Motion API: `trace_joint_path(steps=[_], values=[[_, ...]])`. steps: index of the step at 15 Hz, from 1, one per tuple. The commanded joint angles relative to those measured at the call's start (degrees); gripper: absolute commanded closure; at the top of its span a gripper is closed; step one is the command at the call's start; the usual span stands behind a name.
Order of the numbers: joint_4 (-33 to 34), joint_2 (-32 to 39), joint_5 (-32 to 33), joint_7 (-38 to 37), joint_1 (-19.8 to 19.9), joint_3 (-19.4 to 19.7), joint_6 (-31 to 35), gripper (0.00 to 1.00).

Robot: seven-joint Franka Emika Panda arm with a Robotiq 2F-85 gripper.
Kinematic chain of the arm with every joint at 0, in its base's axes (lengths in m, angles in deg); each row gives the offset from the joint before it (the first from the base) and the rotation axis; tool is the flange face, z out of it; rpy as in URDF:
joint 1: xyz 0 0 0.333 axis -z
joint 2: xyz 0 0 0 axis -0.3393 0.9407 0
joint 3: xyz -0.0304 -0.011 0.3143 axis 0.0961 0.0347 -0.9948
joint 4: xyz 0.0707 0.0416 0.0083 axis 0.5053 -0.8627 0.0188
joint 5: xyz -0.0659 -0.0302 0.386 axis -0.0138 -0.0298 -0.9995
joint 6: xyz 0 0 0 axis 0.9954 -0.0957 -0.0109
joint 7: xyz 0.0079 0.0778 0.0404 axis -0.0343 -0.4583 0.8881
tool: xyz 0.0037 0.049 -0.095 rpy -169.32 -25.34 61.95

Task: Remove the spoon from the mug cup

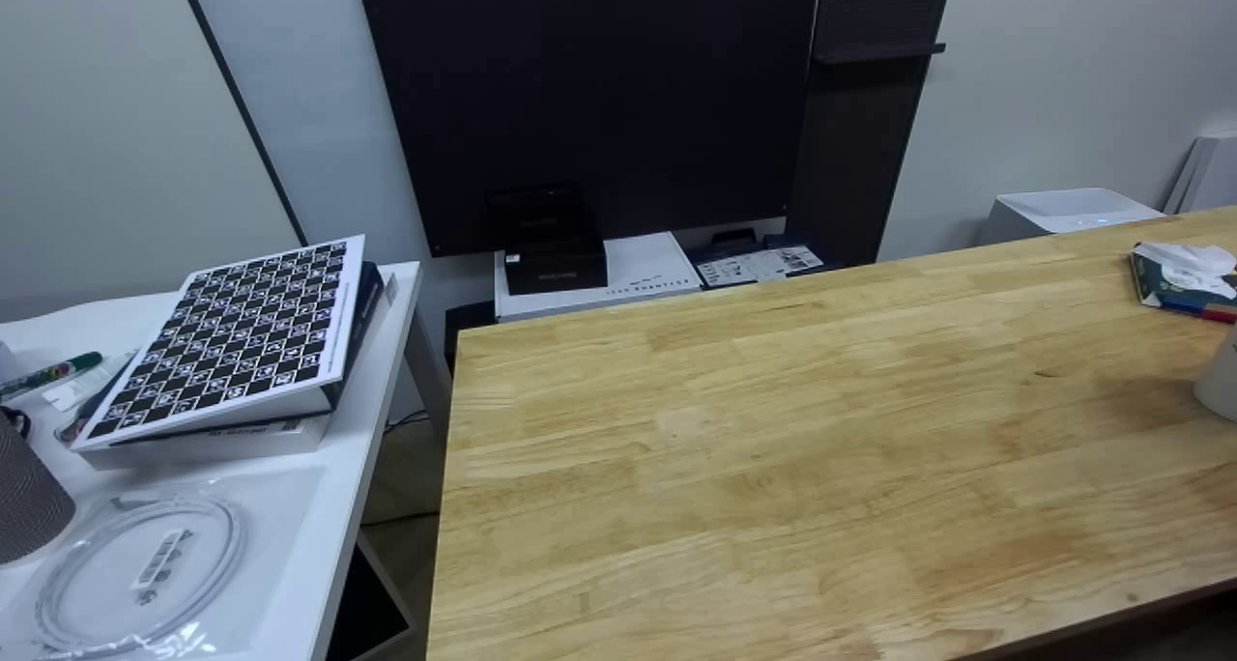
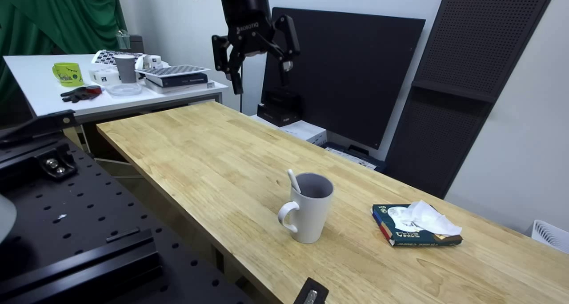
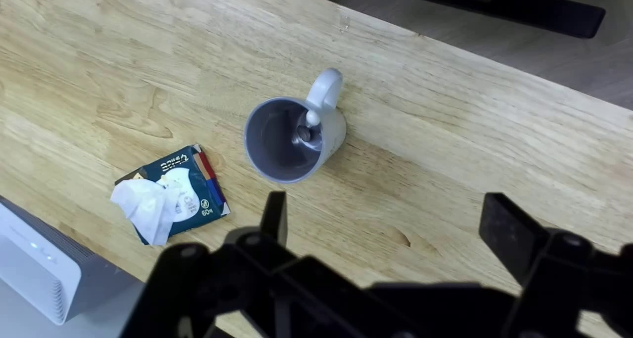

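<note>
The light grey mug stands upright on the wooden table, and its edge shows in an exterior view. The spoon leans inside the mug, its pale handle end sticking up above the rim near the mug's handle. In the wrist view I look down into the mug; the spoon's pale tip is at the rim by the handle, and its small dark end lies inside. My gripper is open and empty, high above the table. In the wrist view the gripper has its fingers wide apart, touching nothing.
A dark green tissue pack with a white tissue lies on the wooden table beyond the mug. A white side table holds a green mug, books and boxes. A black perforated base borders the wooden table.
</note>
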Motion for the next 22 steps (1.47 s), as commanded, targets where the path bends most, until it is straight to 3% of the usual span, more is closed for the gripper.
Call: trace_joint_path(steps=[1,10,22], values=[[0.0,-0.1,-0.2,0.1,-1.0,1.0,-0.1,0.0],[0.0,-0.1,-0.1,-0.1,-1.0,1.0,-0.1,0.0],[0.3,11.7,22.9,-22.0,0.5,9.3,8.6,0.0]])
